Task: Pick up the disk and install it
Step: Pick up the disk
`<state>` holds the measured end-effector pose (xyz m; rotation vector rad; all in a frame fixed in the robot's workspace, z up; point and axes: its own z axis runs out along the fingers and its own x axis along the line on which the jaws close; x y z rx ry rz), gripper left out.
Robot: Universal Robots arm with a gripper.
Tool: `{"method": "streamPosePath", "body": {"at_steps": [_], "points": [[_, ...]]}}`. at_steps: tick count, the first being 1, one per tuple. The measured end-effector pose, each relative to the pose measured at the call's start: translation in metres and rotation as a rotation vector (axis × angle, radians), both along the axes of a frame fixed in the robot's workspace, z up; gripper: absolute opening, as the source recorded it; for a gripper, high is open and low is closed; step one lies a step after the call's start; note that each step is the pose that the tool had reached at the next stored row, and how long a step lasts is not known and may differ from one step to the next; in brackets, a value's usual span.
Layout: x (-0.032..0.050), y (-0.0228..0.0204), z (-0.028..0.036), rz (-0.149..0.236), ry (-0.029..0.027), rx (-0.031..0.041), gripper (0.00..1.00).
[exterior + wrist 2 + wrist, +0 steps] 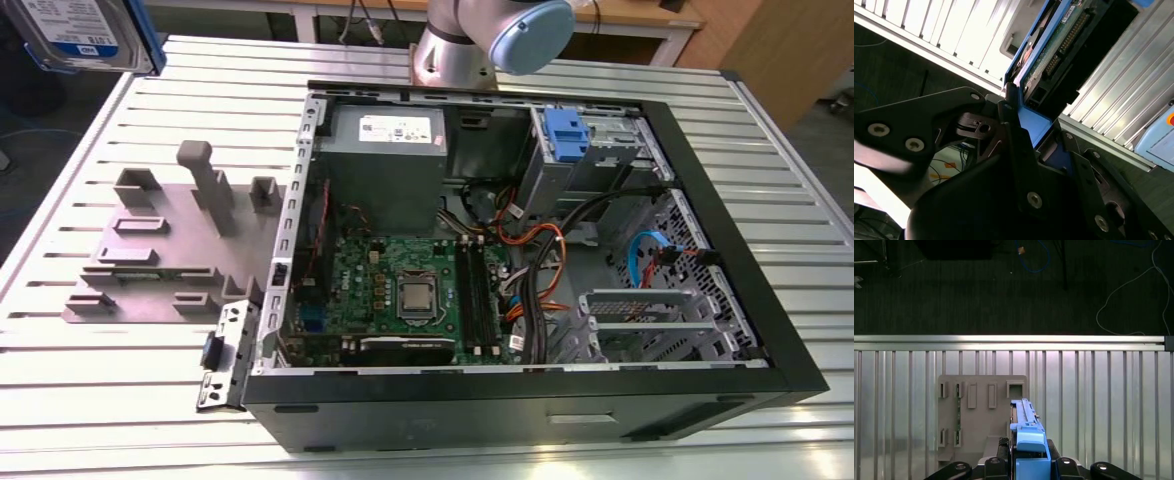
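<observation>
The pick-up half of the job looks done. The disk (83, 35) is off the table and in the air at the far corner on the exterior view's left, label facing the camera, well apart from the open computer case (534, 400). In the second wrist view the gripper (1031, 127) is clamped on the disk: its black fingers (1010, 107) press on the blue carrier bracket (1035, 126) from both sides, and the drive's circuit-board face runs away from them. The first wrist view has the disk edge-on, standing up out of the gripper, with the grey slotted holder block (981, 410) lying on the slatted aluminium table (1104, 405) beneath and beyond it. The disk touches neither the block nor the table.

The install half is not done. Nothing of the disk is inside the case, and the arm (494, 40) shows only as a joint above the case's far wall. Inside the case a blue plastic caddy (567, 135) sits in the far corner bay on the exterior view's right, and a bare metal drive cage (641, 310) lies nearer the front. Which of the 2 is meant for the disk I cannot tell. By my reckoning 1 of 2 steps is finished, with the whole carry to the case and the seating left
</observation>
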<state>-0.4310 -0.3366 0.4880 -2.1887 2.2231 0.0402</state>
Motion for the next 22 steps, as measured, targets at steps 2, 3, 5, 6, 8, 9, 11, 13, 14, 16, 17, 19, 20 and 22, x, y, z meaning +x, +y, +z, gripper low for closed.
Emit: {"method": "streamPosePath", "body": {"at_steps": [2, 3, 5, 6, 8, 9, 11, 13, 14, 16, 17, 19, 20, 22], "points": [[0.0001, 0.0, 0.0, 0.0, 0.0, 0.0, 0.37], [0.001, 0.0, 0.0001, 0.0, 0.0, 0.0, 0.37], [0.0039, 0.0, 0.0001, 0.0, 0.0001, 0.0, 0.37], [0.0059, 0.0, 0.0, 0.0, 0.0, 0.0, 0.37], [0.0093, 0.0, 0.0001, 0.0, 0.0001, 0.0, 0.37], [0.0104, 0.0, 0.0, 0.0, 0.0001, 0.0, 0.37], [0.0113, 0.0, 0.0, 0.0, 0.0001, 0.0001, 0.37], [0.0117, -0.0012, 0.0, 0.0, 0.0002, 0.0, 0.37], [0.0118, -0.0021, 0.0001, 0.0, 0.0002, 0.0, 0.37], [0.0119, -0.0033, 0.0, 0.0, 0.0001, -0.0005, 0.37], [0.012, -0.0038, 0.0, -0.001, 0.0, -0.0009, 0.37], [0.0124, -0.0044, 0.0, -0.001, 0.0001, -0.0016, 0.37], [0.0127, -0.0046, 0.0, -0.001, 0.0001, -0.0019, 0.37], [0.0141, -0.0047, 0.0, -0.001, 0.0001, -0.0021, 0.37]]}}
